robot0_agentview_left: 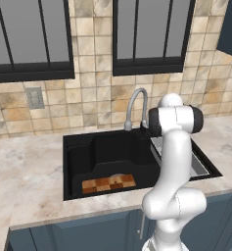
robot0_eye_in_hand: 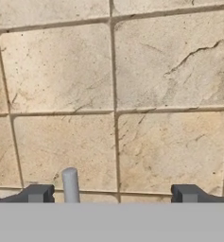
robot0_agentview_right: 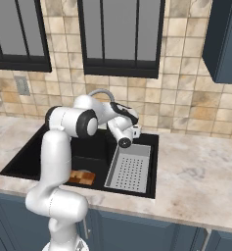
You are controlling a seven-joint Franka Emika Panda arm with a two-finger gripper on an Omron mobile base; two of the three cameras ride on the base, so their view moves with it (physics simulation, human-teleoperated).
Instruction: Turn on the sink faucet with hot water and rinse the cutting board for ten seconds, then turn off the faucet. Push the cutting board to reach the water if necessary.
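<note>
Left base view shows one sink faucet [robot0_agentview_left: 136,105], a slim silver-grey gooseneck arching high over the back rim of the sink [robot0_agentview_left: 78,157], a wide matte black basin set in the marbled desk [robot0_agentview_left: 24,181]. One cutting board [robot0_agentview_left: 108,184], a small checkered rectangle of tan and dark brown squares, lies flat on the basin floor near the front wall, well apart from the faucet. No stream falls from the spout. The white arm hides the basin's right side.

Right base view shows what the arm covers there: one grey perforated drainer tray [robot0_agentview_right: 130,169] in the right of the sink [robot0_agentview_right: 24,162]. The cutting board [robot0_agentview_right: 82,177] peeks out beside the arm. The gripper [robot0_agentview_right: 135,130] reaches toward the wall behind the faucet [robot0_agentview_right: 104,92].

Hand view faces beige wall tiles [robot0_eye_in_hand: 170,61] close up. Two dark fingers [robot0_eye_in_hand: 38,193] stand wide apart, and a small grey rod [robot0_eye_in_hand: 70,184], probably the faucet's lever, rises just inside the left one; contact cannot be told.
</note>
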